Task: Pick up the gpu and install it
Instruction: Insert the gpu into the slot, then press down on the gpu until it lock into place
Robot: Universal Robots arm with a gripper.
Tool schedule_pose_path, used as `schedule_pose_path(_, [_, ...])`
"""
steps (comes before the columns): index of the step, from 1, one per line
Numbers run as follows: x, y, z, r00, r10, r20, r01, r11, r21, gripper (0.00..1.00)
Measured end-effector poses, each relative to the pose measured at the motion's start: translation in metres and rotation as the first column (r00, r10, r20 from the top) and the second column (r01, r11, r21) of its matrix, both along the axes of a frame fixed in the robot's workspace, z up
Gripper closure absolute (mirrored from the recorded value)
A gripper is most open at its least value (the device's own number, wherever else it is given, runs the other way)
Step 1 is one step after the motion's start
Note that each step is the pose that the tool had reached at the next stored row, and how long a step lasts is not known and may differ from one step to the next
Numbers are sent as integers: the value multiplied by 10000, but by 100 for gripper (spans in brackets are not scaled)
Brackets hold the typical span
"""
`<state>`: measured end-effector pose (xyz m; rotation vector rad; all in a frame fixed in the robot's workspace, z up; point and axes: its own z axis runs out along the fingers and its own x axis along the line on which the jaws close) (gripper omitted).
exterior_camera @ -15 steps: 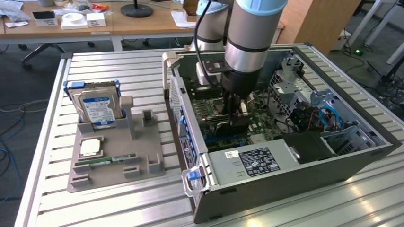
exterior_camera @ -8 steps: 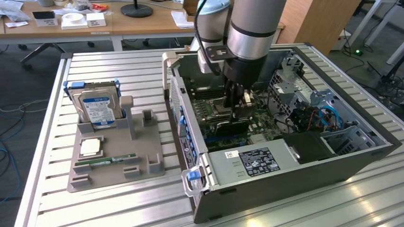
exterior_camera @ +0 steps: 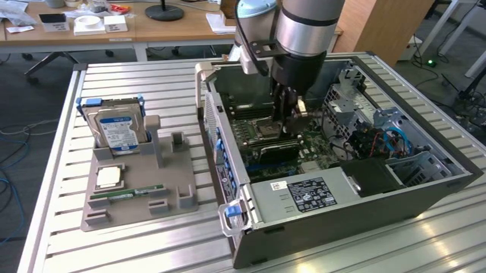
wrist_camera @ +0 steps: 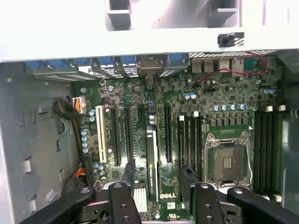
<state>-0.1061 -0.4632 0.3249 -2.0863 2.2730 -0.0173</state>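
The gripper is part open inside the case. Just under it, the gpu stands in its slot. Case walls stand close around.

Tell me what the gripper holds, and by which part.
Nothing: the gripper hangs open above the gpu, which stands edge-on on the motherboard.

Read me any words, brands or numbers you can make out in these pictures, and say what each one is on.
"DELL": white letters on the motherboard, wrist view.
Hard drive blue-white label: print too small to read.
Power supply black label, with a small white sticker beside it: too small to read.
Motherboard's other markings: too blurred to read.
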Motion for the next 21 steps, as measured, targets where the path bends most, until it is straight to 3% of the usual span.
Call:
schedule_pose_path(3, [0,0,63,10000,0,1,0,10000,-1,49])
schedule_pose_path(19, [0,0,65,10000,-1,1,1,10000,-4,49])
schedule_pose_path(21, [0,0,65,10000,-1,2,1,10000,-4,56])
